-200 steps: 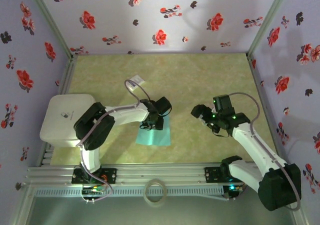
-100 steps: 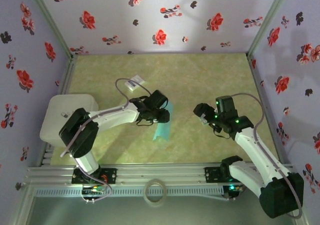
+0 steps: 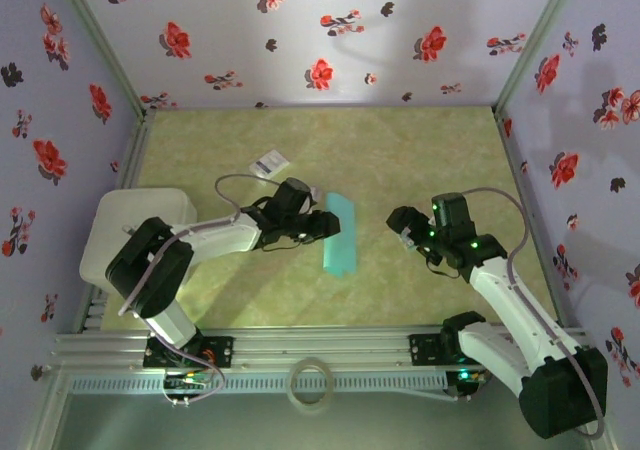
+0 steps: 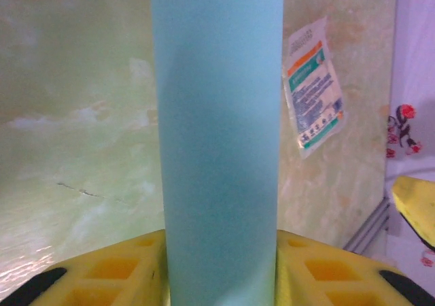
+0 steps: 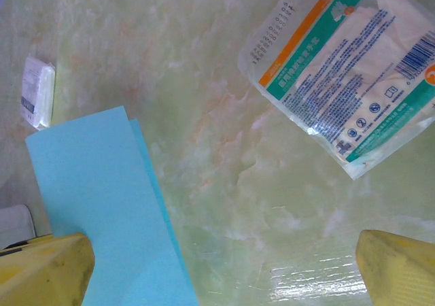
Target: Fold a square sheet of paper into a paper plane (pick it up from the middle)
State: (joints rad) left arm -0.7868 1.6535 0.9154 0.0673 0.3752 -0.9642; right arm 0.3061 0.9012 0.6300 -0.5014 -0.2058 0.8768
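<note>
Pinched in the left gripper (image 3: 323,226), near the middle of the shiny green table (image 3: 420,150): the square sheet of paper (image 3: 340,238). Thin, smooth and teal, doubled into a long strip, two layers showing along one edge. Right gripper (image 5: 221,268) wide open, yellow fingers (image 5: 41,272) far apart, near a crinkly printed packet (image 5: 346,68). Small white card (image 3: 270,162) farther back.

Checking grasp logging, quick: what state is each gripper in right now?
Left gripper: closed, holding the square sheet of paper.
Right gripper: open, holding nothing.
</note>
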